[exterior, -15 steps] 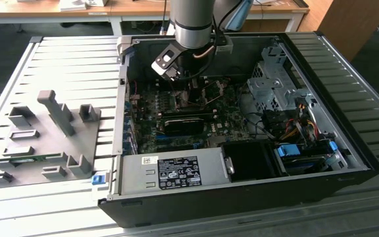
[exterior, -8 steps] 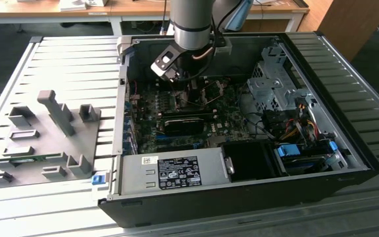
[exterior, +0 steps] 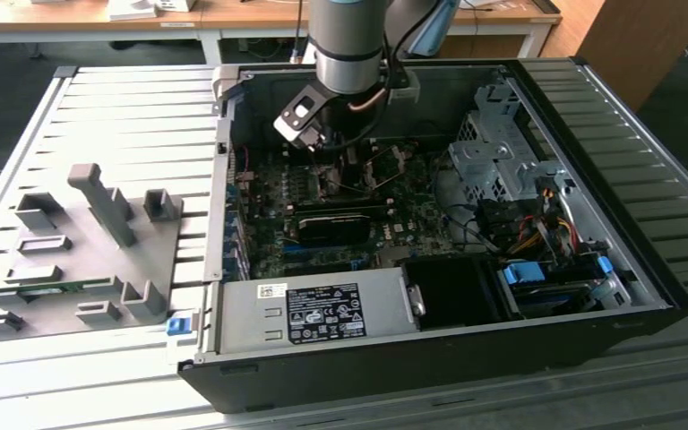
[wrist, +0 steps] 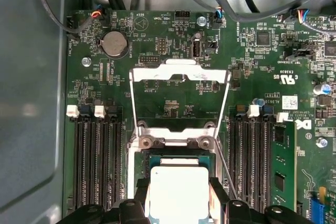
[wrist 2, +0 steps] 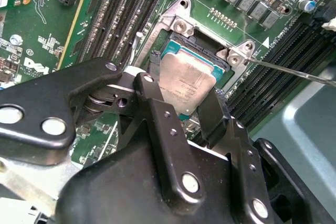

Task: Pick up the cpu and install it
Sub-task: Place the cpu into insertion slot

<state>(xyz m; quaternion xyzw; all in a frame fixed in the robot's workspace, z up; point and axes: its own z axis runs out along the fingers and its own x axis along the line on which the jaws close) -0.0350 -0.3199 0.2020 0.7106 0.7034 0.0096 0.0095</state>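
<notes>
While a Universal Robots arm [exterior: 350, 45] with a smooth grey shell stands down into an open black computer case [exterior: 440, 358] lying on a ribbed metal surface [exterior: 117, 116], its matte black claw [wrist 2: 181, 95] holds the cpu [wrist 2: 186, 82] with its fingers wide apart, one flat bolted finger [wrist 2: 152, 103] pressed to each of two opposite edges. The cpu, a small square chip with a brushed silver-grey metal lid and a thin green rim, sits directly over the socket [wrist: 176, 141] on the green motherboard [wrist: 173, 40]; whether it is fully seated cannot be told. In the second wrist view it looks slightly tilted against the socket's shiny steel frame. The socket's thin rectangular load plate [wrist: 178, 73] is swung up and open, and a slim wire lever [wrist 2: 294, 70] stands clear beside it. Long black memory slots [wrist: 94, 161] with white latches flank the socket on both sides, and a round coin battery [wrist: 114, 43] lies beyond the plate. On the exterior view's left, well apart from the case, a grey moulded tray [exterior: 129, 260] with upright blocks rests on the surface.
</notes>
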